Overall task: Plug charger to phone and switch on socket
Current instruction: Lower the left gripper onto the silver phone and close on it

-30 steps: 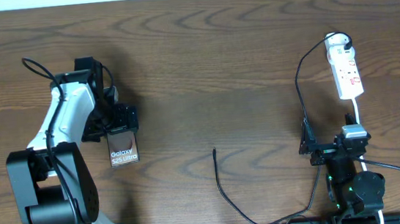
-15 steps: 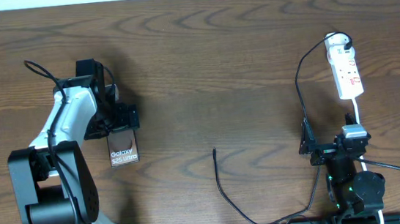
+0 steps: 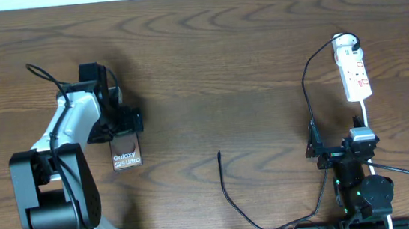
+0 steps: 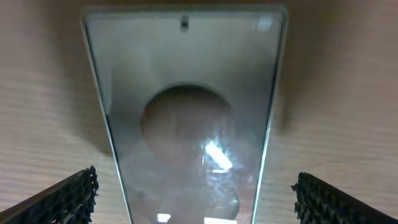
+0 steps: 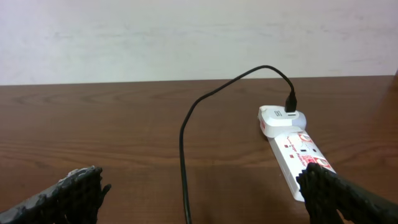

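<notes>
Left end effector (image 3: 120,125): jaws wide, flanking the phone (image 3: 126,153) flat on the surface (image 3: 208,69), holding nothing. Risk for you: closing off-centre skids the glossy phone; the charger (image 3: 220,165) tip lies well apart.

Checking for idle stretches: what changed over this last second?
The left arm drifted very slightly, down towards the table; the left fingers, open, sit either side of the phone, gripping nothing. Phone, charger, socket and right arm stayed put.
</notes>
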